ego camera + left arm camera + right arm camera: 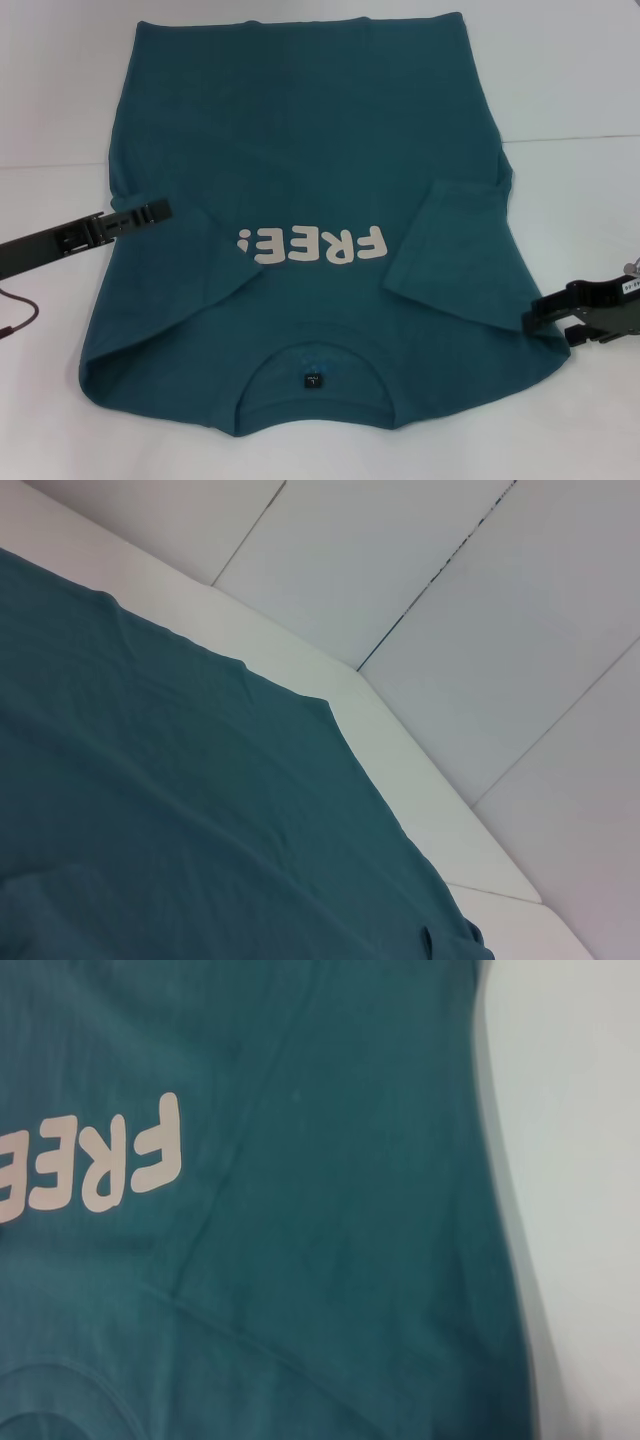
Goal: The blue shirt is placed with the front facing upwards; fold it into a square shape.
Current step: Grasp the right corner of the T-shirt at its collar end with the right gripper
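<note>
teal: one blue shirt (pixel 310 170), two hands beside it.

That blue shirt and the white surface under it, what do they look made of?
The blue shirt looks like soft matte knit cotton: it wrinkles gently, with a ribbed collar and a flat cream print. The table seems covered in smooth white sheet, perhaps plastic or laminate, faintly glossy; I can't tell which.

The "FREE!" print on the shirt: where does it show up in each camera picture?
Head view: "FREE!" print sits mid-shirt, upside down, above the collar.
Left wrist view: not in it, only plain blue cloth.
Right wrist view: at the picture's left edge.
Shared landmark: the blue shirt.
</note>
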### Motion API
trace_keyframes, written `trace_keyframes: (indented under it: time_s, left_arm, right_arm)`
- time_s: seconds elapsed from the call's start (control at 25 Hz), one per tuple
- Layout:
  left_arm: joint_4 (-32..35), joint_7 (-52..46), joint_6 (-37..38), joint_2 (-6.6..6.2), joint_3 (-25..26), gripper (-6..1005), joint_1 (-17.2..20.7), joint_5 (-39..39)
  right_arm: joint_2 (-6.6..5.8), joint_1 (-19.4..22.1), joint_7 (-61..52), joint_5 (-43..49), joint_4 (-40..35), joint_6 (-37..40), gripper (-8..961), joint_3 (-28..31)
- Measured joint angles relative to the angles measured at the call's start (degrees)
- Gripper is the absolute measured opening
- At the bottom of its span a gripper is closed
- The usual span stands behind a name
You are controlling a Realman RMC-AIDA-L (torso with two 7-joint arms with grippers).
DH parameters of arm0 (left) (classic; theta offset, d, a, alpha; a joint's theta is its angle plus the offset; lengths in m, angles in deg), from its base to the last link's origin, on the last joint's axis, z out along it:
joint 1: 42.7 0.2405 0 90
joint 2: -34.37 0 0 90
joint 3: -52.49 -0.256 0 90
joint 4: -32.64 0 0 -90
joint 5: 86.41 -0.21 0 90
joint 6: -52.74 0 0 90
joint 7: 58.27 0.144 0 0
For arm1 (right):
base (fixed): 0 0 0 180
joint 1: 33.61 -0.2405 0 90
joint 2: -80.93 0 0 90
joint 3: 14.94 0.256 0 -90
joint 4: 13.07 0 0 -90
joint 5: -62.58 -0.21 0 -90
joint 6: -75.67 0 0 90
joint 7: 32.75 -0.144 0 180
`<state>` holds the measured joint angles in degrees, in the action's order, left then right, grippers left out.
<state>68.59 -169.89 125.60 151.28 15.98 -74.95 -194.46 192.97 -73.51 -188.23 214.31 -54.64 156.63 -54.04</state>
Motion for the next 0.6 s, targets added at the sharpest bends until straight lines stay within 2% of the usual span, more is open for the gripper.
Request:
trace_keyframes:
  time_s: [0.6]
  left_arm:
    - [0.0, 0.0, 0.0, -0.02, -0.1, 872, 0.1, 0.1]
  right_arm:
    - [0.58, 0.0, 0.0, 0.1, 1.2, 0.2, 748, -0.1]
